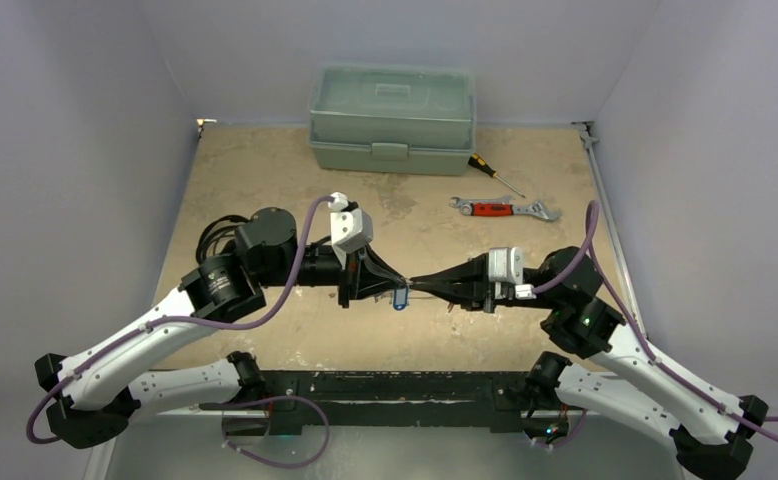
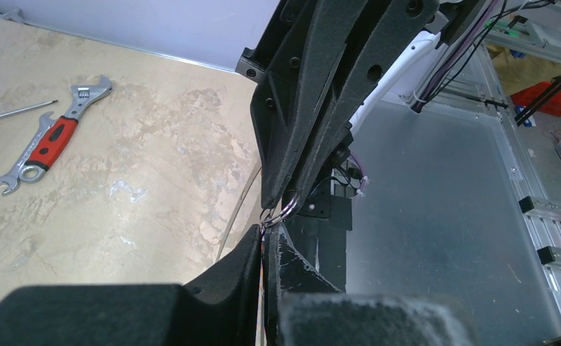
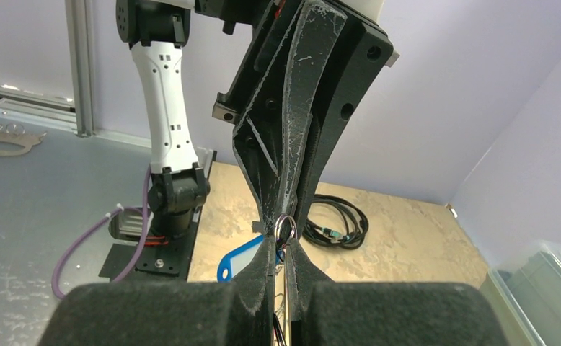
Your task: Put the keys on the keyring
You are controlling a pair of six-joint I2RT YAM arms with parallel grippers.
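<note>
The left gripper (image 2: 269, 232) and right gripper (image 3: 285, 249) are meeting tip to tip above the table's (image 1: 265, 170) middle. Each is pinching a small silver ring (image 3: 285, 227), and the blue-tagged key (image 1: 399, 299) is hanging just below.

one green toolbox (image 1: 392, 118). off its front right corner, one screwdriver (image 1: 493, 176); just nearer than that, one red-handled wrench (image 1: 505, 209), perhaps a second plain one against it. well in front of the toolbox: one blue key tag (image 1: 399, 299), one wire ring (image 3: 285, 227), one black cable (image 1: 220, 233), two arms (image 1: 155, 335) (image 1: 655, 355).
</note>
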